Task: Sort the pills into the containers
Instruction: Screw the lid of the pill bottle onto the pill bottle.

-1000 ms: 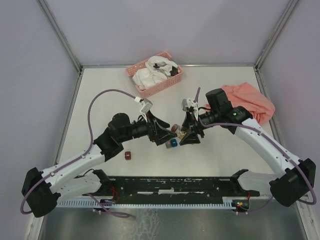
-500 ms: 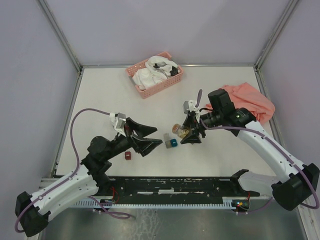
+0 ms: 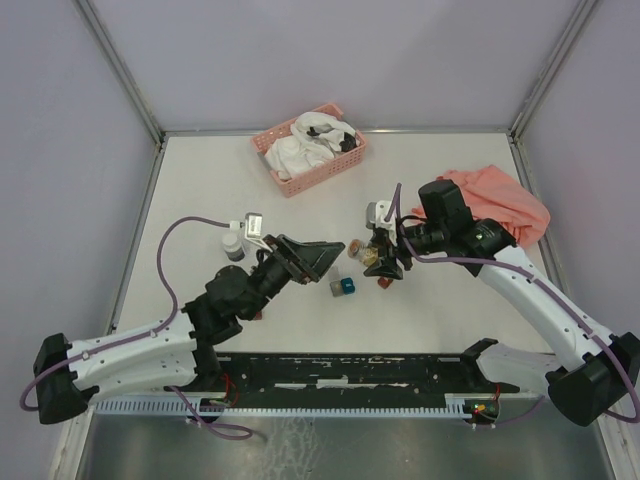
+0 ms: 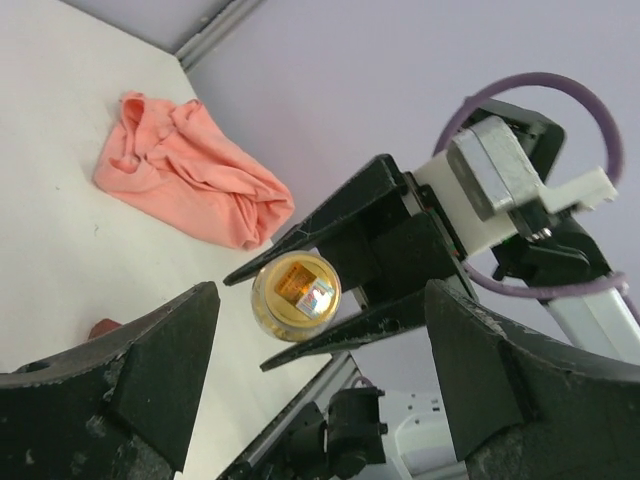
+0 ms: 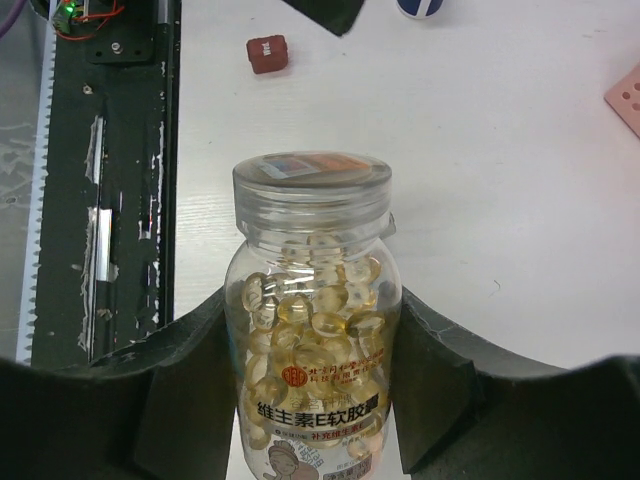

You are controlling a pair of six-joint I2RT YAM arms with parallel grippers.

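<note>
My right gripper (image 5: 315,300) was clamped on the sides of the jar (image 5: 312,330), with the yellow pills (image 5: 300,320) heaped inside it. My left gripper (image 3: 325,258) stood spread wide and empty, just beside the jar and aimed at its end. The teal box (image 3: 348,287) and the grey box (image 3: 335,289) sat together on the table (image 3: 450,170) near the jar, and a dark red box (image 5: 267,54) lay farther from it.

1. Top view: bright, even, diffuse light; only faint, soft shadows lie on the white table (image 3: 200,180).
2. My left wrist view: my left fingers (image 4: 120,390) read dark and slightly soft.
3. My right wrist view: the jar (image 5: 312,330) is sharp; its lid shows mild glare.
</note>
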